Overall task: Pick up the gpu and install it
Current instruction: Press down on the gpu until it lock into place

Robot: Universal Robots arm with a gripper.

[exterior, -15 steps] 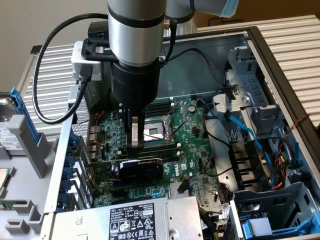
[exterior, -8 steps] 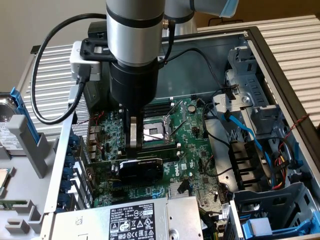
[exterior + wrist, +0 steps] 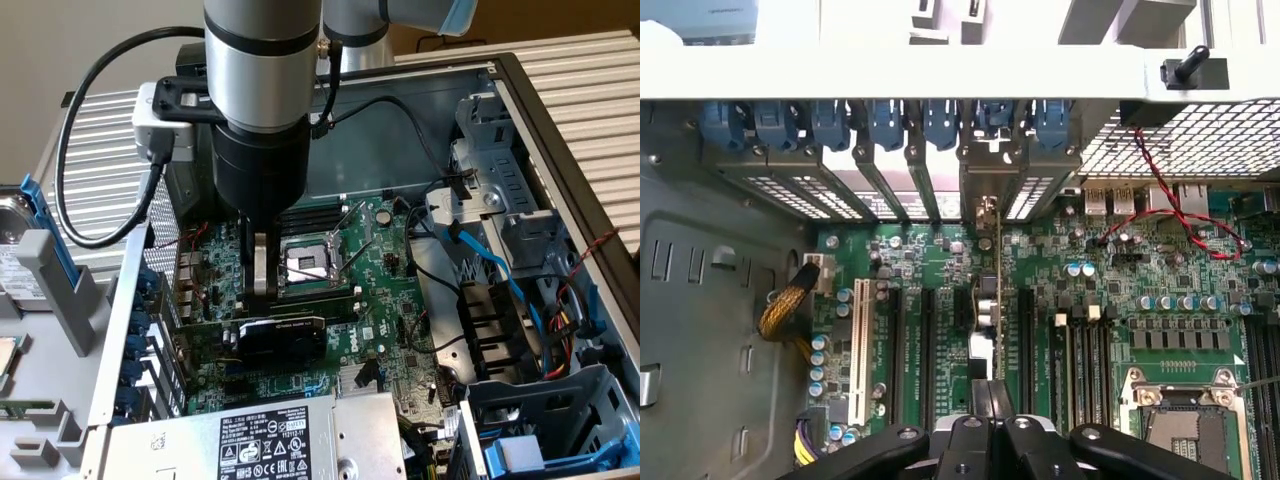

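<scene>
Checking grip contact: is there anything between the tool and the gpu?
Nothing. In the exterior view the shut tool comes down onto the gpu, which stands on the motherboard; no gap shows.

gpu [image 3: 282, 338] top behind gripper [image 3: 261, 292]

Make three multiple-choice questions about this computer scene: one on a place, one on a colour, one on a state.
1. Where is the gpu?
A. on the motherboard, under the gripper
B. on the power supply label
C. outside the case

2. What colour are the slot clips?
A. red
B. blue
C. yellow

3. How is the gripper?
A. wide open, far above
B. shut, down at the card's edge
C. holding a cable

Answers: 1 A, the card stands on the board below the fingers; 2 B, the wrist view shows blue; 3 B, fingers together on the card.
</scene>
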